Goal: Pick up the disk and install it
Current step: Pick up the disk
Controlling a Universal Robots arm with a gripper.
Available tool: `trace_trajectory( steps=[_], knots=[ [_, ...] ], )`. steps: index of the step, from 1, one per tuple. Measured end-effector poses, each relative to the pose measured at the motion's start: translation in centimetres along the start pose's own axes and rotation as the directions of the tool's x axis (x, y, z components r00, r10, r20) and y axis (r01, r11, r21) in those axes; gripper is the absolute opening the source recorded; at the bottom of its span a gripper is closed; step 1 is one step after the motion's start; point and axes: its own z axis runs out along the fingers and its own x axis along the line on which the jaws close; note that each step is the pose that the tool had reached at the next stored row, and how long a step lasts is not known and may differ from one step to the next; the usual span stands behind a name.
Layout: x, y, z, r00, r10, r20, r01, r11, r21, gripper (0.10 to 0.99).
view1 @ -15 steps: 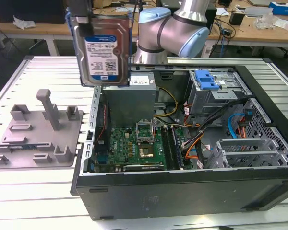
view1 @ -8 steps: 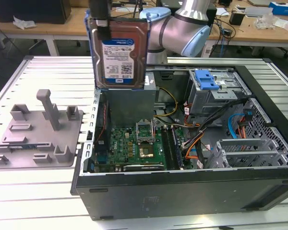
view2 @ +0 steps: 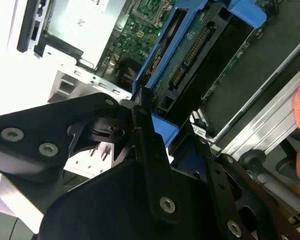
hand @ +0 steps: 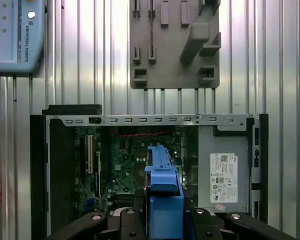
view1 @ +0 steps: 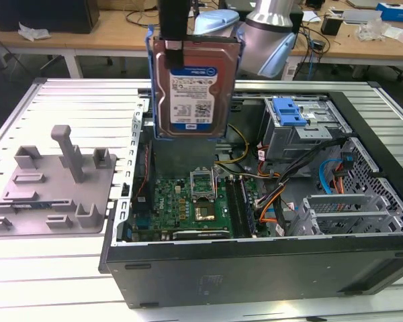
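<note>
The disk (view1: 191, 87) hangs upright, clear above the open computer case (view1: 255, 258), over its motherboard (view1: 181, 201). The gripper (view1: 174, 41) is clamped on its upper edge. Pick-up is complete; installation is not yet done.

Lab: workbenches (view1: 121, 37), slotted aluminium table (view1: 74, 100)

Your exterior view is bright and even under light from above: the disk (view1: 193, 87) is lit flat, the table (view1: 74, 94) slats carry soft sheen, the computer case (view1: 255, 268) interior sits in shadow. Your second wrist view blows out to white over the table, and its foreground goes near black.
</note>
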Motion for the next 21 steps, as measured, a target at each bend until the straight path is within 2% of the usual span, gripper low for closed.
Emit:
trace_trajectory(
  steps=[2, 5, 9, 10, 12, 14, 15, 19, 21],
  knots=[
    [0.68, -0.87, 0.02, 1.0, 0.0, 0.0, 0.0, 1.0, 0.0, 0.365],
    [2.43, -3.16, 0.06, 1.0, 0.0, 0.0001, 0.0, 1.0, -0.001, 0.365],
    [3.83, -5.02, 0.09, 1.0, 0.0, 0.0001, 0.0, 1.0, -0.001, 0.365],
    [4.41, -5.79, 0.11, 1.0, 0.0, 0.0001, 0.0, 1.0, -0.001, 0.365],
    [4.91, -6.48, 0.12, 1.0, 0.0, 0.0, 0.0, 1.0, -0.001, 0.365],
    [6.04, -8.05, 0.14, 1.0, 0.0, 0.0001, 0.0, 1.0, -0.002, 0.365],
    [6.41, -8.59, 0.15, 1.0, 0.0, 0.0, 0.0, 1.0, -0.002, 0.365],
    [7.44, -10.28, 0.17, 1.0, 0.0, -0.0001, 0.0, 1.0, -0.003, 0.365],
    [7.71, -10.79, 0.18, 1.0, 0.0, -0.0002, 0.0, 1.0, -0.003, 0.365]
  ],
)
